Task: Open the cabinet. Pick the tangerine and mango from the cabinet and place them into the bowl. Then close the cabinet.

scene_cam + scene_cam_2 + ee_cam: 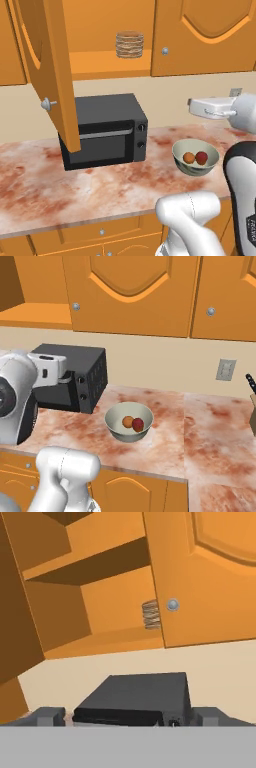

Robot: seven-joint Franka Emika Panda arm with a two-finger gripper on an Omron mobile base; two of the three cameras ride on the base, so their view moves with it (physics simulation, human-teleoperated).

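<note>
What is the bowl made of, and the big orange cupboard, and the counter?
The bowl looks like glazed ceramic: smooth, pale grey-green inside, darker outside. The cabinet seems painted or stained wood, judging by its raised arched panels; its small knob looks like shiny metal. The counter looks like polished stone, mottled red and cream. It is all rendered, so these are guesses.

A black microwave (103,131) sat below the gripper; a ribbed brownish cylinder (129,44) stood above, a wall outlet (226,370) beyond.

tangerine (188,157) left of mango (201,158), in bowl (181,150)
</note>
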